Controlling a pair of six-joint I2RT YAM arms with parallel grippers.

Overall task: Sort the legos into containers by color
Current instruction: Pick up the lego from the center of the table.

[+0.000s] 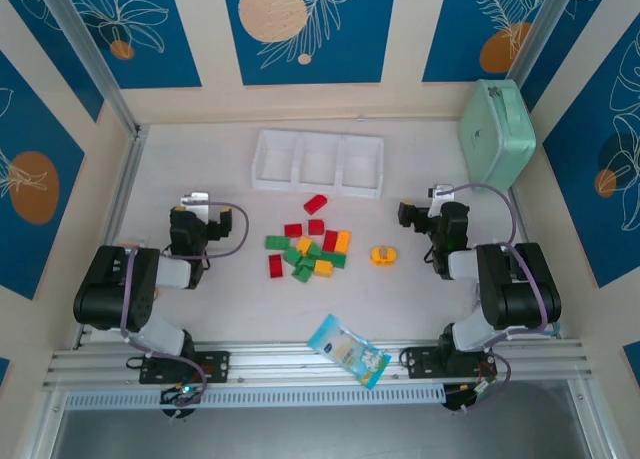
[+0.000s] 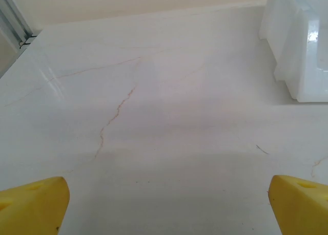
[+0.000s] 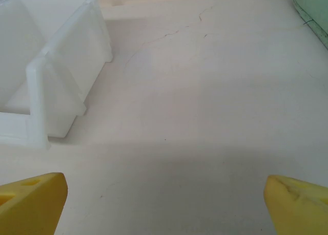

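The legos (image 1: 308, 247), red, green and yellow-orange bricks, lie in a loose cluster on the table's middle. One red brick (image 1: 316, 203) sits apart behind them, and a round orange piece (image 1: 383, 255) lies to their right. The containers (image 1: 318, 162), a white tray of three compartments, stand behind the cluster; its corner appears in the left wrist view (image 2: 302, 45) and in the right wrist view (image 3: 56, 66). My left gripper (image 1: 195, 199) (image 2: 166, 199) hovers open left of the bricks over bare table. My right gripper (image 1: 440, 194) (image 3: 164, 196) is open to their right, holding nothing.
A mint-green case (image 1: 496, 134) (image 3: 312, 9) stands at the back right, close behind my right arm. A blue-and-white snack packet (image 1: 348, 350) lies on the front rail between the arm bases. Walls close in the table on three sides.
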